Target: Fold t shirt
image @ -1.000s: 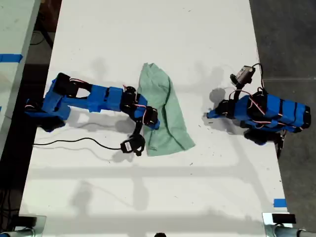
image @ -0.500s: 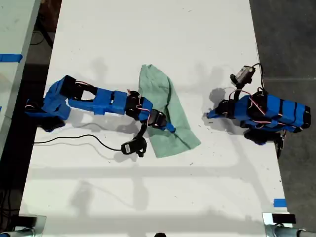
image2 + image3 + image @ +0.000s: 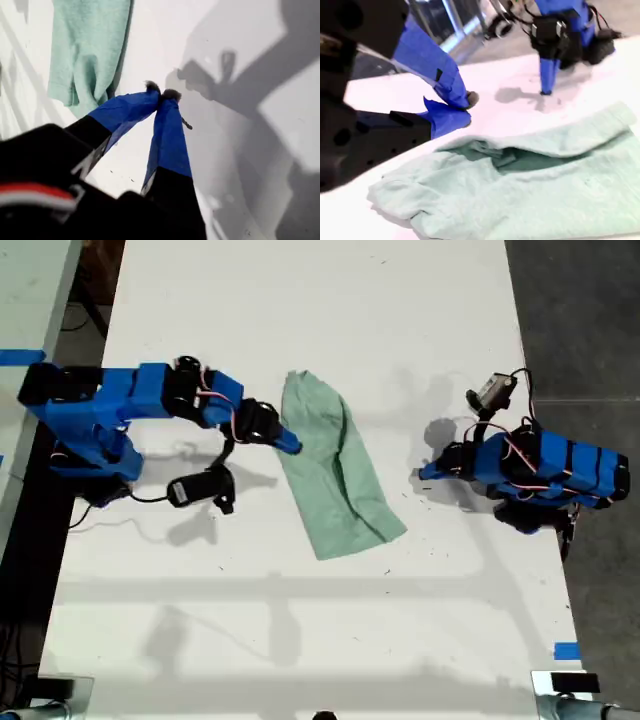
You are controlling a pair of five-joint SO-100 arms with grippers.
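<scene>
1. One t shirt [image 3: 335, 468], folded into a long strip, lies mid-desk [image 3: 300, 640].
2. My second gripper [image 3: 290, 443], jaws closed on nothing, hangs at the shirt's edge.
3. My first gripper [image 3: 428, 472], tips together and empty, rests on the white desk well apart from the shirt.

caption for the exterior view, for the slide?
Two blue arms flank a folded mint t shirt on a white table; my second gripper hovers at its edge, my first gripper apart.
</scene>
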